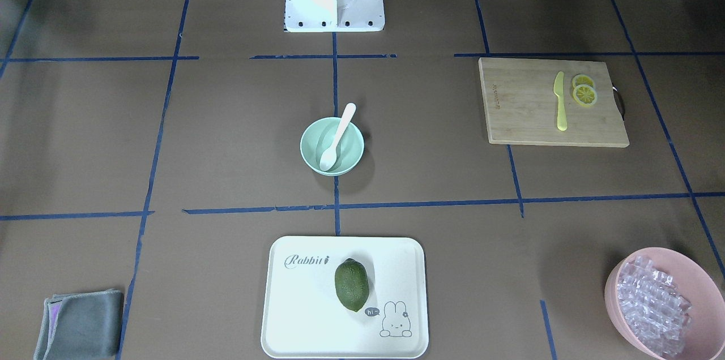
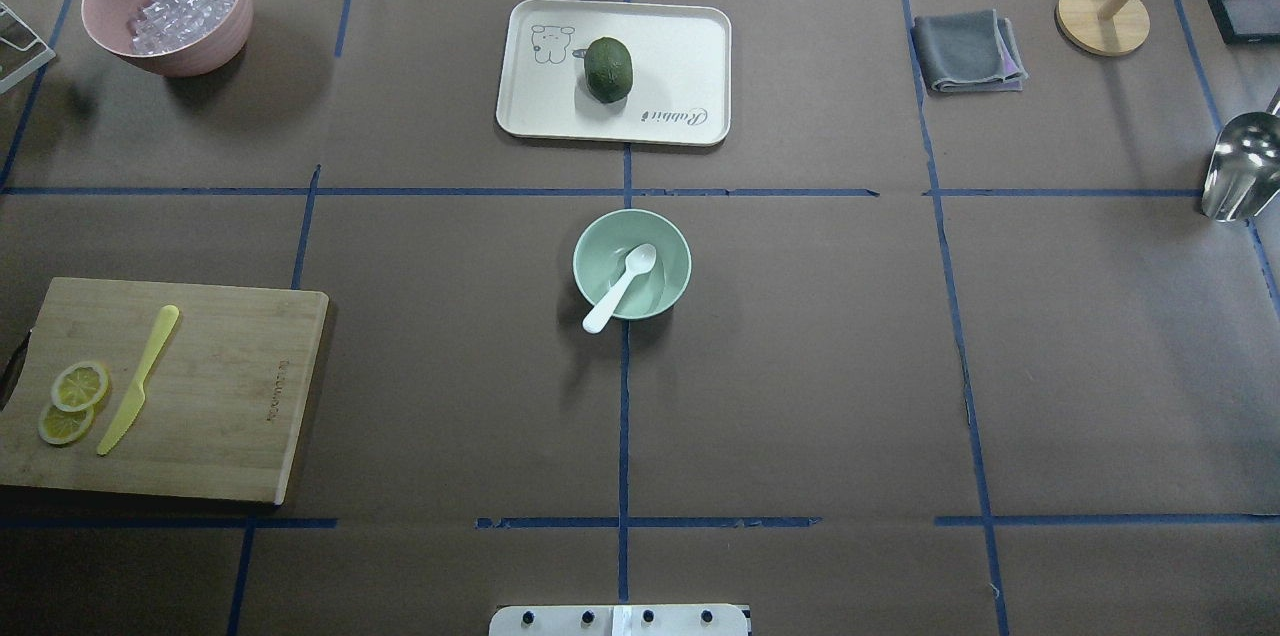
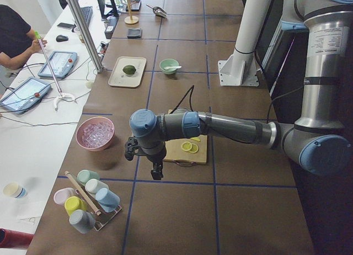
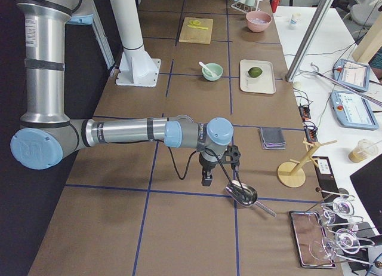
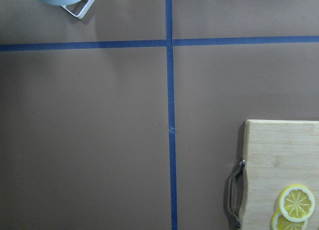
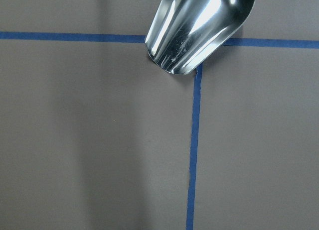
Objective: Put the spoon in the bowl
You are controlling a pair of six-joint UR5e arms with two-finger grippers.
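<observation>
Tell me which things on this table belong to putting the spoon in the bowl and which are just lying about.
Job in hand: spoon, its scoop already resting in the mint-green bowl.

Lying about: cutting board, yellow-green knife, lemon slices, tray, dark green fruit, pink bowl of clear cubes, grey cloth, metal scoop.

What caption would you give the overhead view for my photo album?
White spoon resting in the mint-green bowl, handle over its rim, with the rabbit tray and green fruit beyond.
</observation>
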